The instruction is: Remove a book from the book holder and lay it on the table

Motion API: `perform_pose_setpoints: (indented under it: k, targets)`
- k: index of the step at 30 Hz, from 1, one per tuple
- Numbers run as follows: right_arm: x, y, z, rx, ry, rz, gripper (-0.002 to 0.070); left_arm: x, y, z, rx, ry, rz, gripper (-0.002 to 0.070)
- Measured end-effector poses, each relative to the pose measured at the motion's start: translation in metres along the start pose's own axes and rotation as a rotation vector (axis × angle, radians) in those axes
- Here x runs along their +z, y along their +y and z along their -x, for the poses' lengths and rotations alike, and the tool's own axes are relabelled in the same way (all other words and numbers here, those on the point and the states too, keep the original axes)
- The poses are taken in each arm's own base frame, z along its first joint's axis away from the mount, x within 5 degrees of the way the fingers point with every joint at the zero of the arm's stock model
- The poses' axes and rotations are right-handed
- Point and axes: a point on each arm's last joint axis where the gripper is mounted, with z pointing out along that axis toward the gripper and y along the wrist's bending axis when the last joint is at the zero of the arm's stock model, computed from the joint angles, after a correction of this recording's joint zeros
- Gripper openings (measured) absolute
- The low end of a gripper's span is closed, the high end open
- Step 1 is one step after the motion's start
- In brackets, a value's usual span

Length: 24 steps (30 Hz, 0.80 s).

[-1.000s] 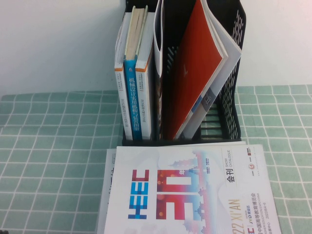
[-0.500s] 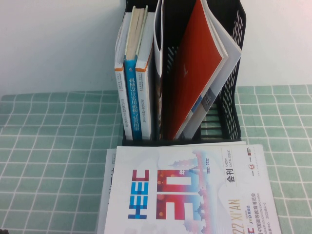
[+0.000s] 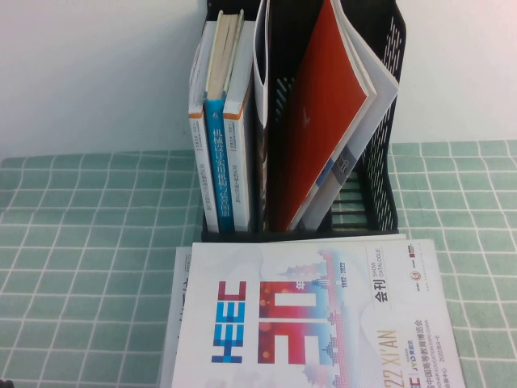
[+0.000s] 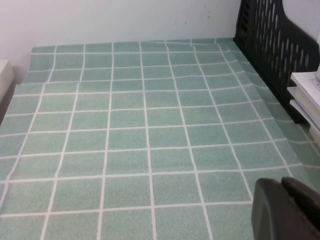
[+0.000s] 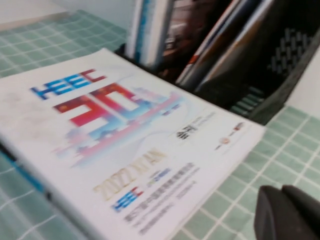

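Note:
The book (image 3: 315, 323), white with blue "HEEC" and red "30", lies flat on the green checked table (image 3: 81, 242) just in front of the black book holder (image 3: 380, 186). It also shows in the right wrist view (image 5: 115, 140), with the holder (image 5: 285, 75) behind it. My right gripper (image 5: 281, 192) is shut and empty, above the cloth (image 5: 280, 155) beside the book's corner. My left gripper (image 4: 281, 184) is shut and empty over bare cloth (image 4: 150, 125), off to the side of the holder (image 4: 270, 35). Neither gripper shows in the high view.
The holder keeps a red-covered magazine (image 3: 323, 121) leaning in its right slot and blue- and white-spined books (image 3: 220, 170) upright in its left slot. Another magazine's edge (image 3: 174, 323) shows under the book. A white wall stands behind. A beige object (image 4: 5, 80) sits at the cloth's edge.

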Motion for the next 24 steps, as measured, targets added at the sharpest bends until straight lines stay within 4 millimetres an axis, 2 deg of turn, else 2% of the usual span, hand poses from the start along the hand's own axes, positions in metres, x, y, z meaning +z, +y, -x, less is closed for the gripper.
perform_pose_setpoints:
  k: [6,11,14,19,24]
  targets:
    - [0.01,-0.013,-0.01,0.024,-0.062,-0.306,-0.0002,0.0,0.0,-0.001,-0.002,0.002,0.0,-0.0003]
    - [0.014,-0.023,-0.028,0.073,-0.044,-0.55,-0.0002,0.0,0.0,-0.001,-0.002,0.002,0.0,-0.0003]
    - [0.019,-0.025,-0.043,0.089,-0.007,-0.608,-0.0002,0.0,0.0,-0.001,-0.002,0.0,0.0,-0.0003]
    - [0.021,-0.022,-0.063,0.143,0.152,-0.595,-0.0002,0.0,0.0,-0.001,-0.002,0.0,0.0,-0.0003]
    - [0.021,-0.022,-0.065,0.15,0.178,-0.591,-0.0002,0.0,0.0,-0.001,-0.002,0.0,0.0,-0.0003]
